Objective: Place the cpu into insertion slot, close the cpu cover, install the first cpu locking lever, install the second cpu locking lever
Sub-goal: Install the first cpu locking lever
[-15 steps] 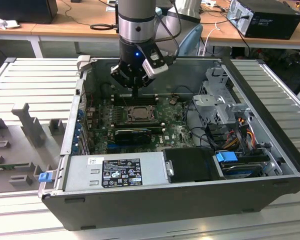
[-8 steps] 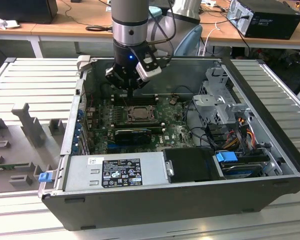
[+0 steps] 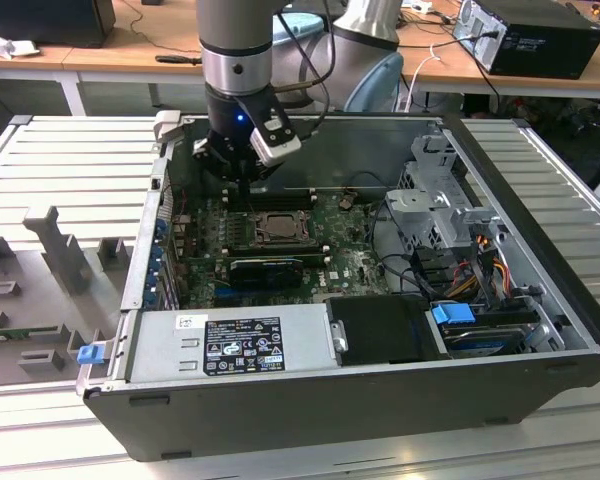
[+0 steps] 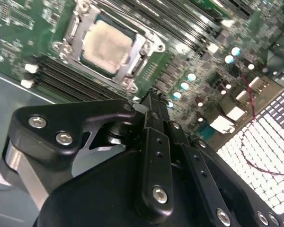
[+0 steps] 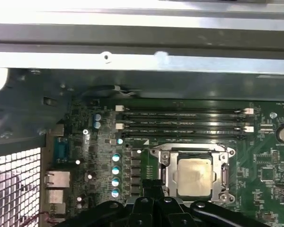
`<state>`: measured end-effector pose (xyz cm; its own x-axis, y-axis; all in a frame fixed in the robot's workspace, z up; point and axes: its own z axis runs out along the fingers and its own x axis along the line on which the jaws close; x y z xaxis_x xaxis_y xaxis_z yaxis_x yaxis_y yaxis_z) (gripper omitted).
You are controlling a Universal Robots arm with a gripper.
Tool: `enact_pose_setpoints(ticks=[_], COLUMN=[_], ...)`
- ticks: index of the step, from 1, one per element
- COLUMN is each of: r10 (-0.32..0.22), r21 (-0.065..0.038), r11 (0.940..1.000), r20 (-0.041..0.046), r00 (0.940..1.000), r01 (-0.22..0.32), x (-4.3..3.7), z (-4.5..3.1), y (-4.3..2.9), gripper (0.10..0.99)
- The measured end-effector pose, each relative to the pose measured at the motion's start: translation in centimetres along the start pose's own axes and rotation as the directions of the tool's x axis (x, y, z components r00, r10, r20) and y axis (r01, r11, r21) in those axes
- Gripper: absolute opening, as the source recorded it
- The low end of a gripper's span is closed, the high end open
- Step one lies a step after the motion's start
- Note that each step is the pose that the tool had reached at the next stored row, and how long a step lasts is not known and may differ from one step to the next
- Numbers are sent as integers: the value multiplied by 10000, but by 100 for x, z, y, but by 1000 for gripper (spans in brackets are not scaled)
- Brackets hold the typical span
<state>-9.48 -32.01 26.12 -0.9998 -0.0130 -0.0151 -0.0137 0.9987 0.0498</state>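
As the arm hangs over the back left corner of the open computer case, the job looks well along to me. Starting at the exterior view's left, the gripper is poised low over the green motherboard, just beside the insertion slot. Whether it touches the board I can't tell. In the second wrist view its fingers are pressed together at the tips with nothing between them. A little to the right, the cpu lies flat in the slot. Its pale top shows through the window of the cpu cover, which appears folded down around it. So I'd judge placing and closing as done. Whether either locking lever is hooked down I can't make out. The case also holds a black ribbed block just in front of the slot and a grey power supply along the near wall. Over on the right are a metal drive cage, a tangle of cables and a blue-tabbed drive.
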Motion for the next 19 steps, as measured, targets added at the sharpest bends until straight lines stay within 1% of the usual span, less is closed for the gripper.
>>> enact_pose_setpoints(ticks=[1, 2, 4, 7, 8, 11, 13, 15, 17, 19], r10=[1, 1, 2, 2, 1, 1, 2, 2, 0, 2], r21=[-5, -7, -8, -8, -8, -8, -8, -8, -9, -8], r11=[10000, 10000, 10000, 10000, 10000, 10000, 10000, 10000, 10000, 10000], r20=[2, 1, 1, 1, 1, 2, 1, 1, 1, 1], r00=[10000, 10000, 10000, 10000, 10000, 10000, 10000, 10000, 10000, 10000], r01=[-1, -1, -2, -2, -1, -1, -2, -2, 0, -2], x=[25, 72, 131, 179, 180, 179, 169, 105, 68, 12], z=[3, 4, 7, 12, 17, 26, 28, 34, 36, 40], y=[8, 29, 82, 132, 169, 241, 262, 267, 266, 265], gripper=[106, 106, 106, 106, 106, 106, 106, 106, 106, 106])
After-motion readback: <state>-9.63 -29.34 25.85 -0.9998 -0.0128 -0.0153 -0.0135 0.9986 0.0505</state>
